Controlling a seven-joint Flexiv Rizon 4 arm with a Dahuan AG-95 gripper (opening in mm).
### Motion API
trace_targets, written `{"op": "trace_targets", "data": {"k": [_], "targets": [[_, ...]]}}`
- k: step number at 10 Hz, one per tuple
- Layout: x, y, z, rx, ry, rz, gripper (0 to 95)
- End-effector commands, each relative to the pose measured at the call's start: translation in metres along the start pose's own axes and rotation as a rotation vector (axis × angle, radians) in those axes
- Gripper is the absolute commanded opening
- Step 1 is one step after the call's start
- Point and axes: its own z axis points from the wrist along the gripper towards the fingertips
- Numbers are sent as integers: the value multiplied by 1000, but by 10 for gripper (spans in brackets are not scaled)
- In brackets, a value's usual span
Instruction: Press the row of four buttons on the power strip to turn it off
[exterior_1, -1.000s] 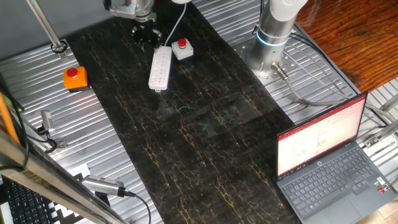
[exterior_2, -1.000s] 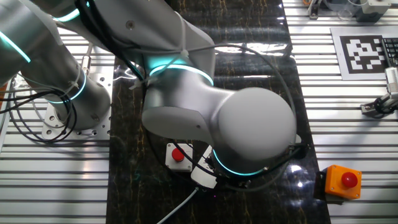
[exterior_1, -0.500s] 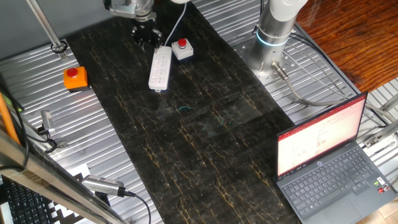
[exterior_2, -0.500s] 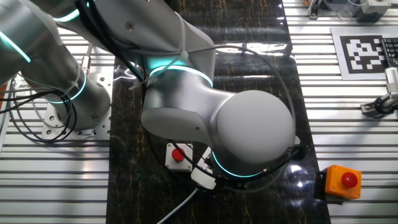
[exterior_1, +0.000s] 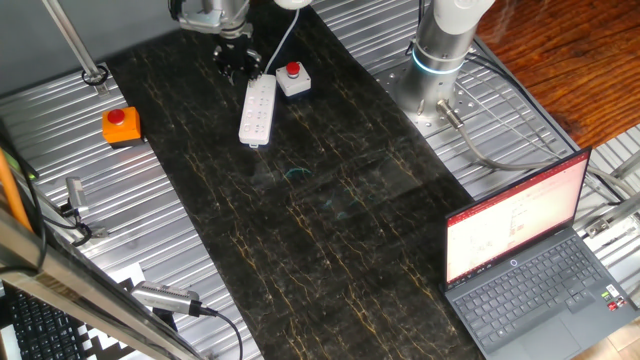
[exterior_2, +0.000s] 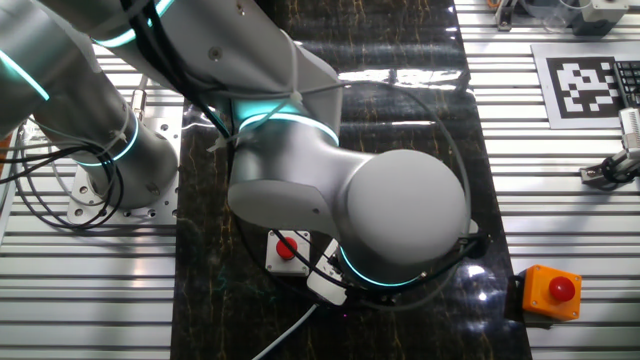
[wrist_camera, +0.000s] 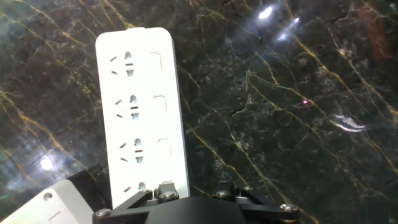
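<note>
The white power strip (exterior_1: 257, 110) lies on the dark marbled mat, its cord running back past the gripper. In the hand view the power strip (wrist_camera: 140, 112) runs up the left side. Three of its pale buttons (wrist_camera: 160, 102) show in a line along its right edge. The button nearest the cord is hidden behind the hand. My gripper (exterior_1: 237, 62) hangs over the strip's cord end. The gripper (wrist_camera: 196, 190) is open: mat shows between the left fingertip (wrist_camera: 166, 188), over the strip's right edge, and the right one. The arm hides most of the strip (exterior_2: 325, 283) in the other fixed view.
A small white box with a red button (exterior_1: 293, 80) sits right beside the strip's cord end. An orange box with a red button (exterior_1: 121, 125) stands off the mat to the left. The robot base (exterior_1: 440, 60) and an open laptop (exterior_1: 530, 260) are on the right.
The arm has shifted only slightly over the strip's cord end. The strip and both boxes have not moved.
</note>
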Motion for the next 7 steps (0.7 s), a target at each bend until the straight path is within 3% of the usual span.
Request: {"op": "trace_targets", "data": {"k": [1,4,7], "targets": [[0,0,2,4,4,0,380],[1,4,11,5,4,-5,380],[1,3,8,3,7,-10,380]]}}
